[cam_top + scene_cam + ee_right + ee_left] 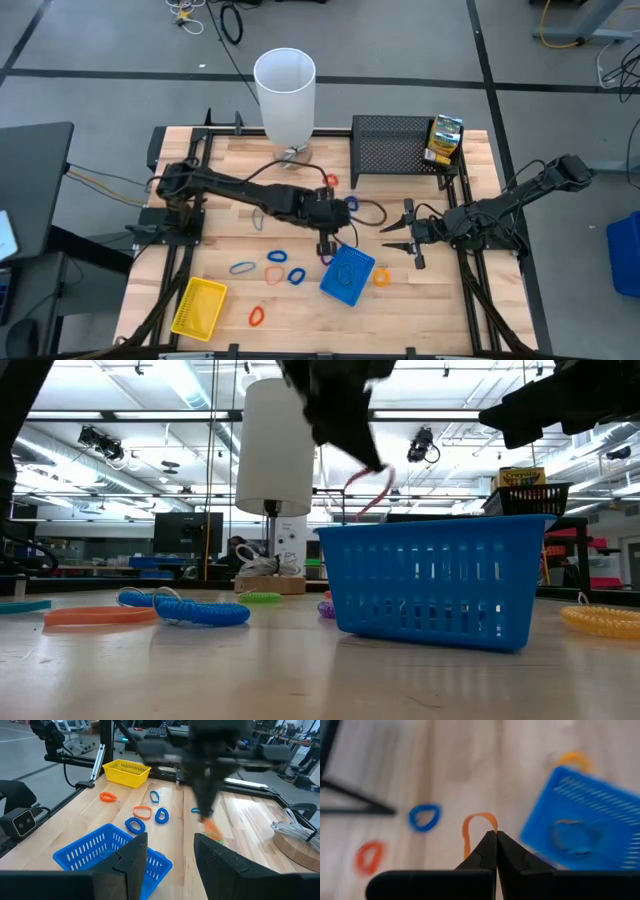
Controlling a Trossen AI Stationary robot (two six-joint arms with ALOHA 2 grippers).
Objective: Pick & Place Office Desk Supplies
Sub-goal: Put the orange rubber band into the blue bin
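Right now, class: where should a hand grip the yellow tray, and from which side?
Grip one long wall of the yellow tray from straight above: it lies flat, open side up, nothing touching it, so that thin wall can likely be straddled.

- We see a tall white cylinder (285, 95) standing upright at the far edge of the wooden worktop (240, 165).
- We see a black mesh rack (392, 145) at the far edge too, well apart from the cylinder.
- Cables (232, 20) lie on the grey floor (100, 50) beyond.

Two trays (348, 275), one box (443, 141)
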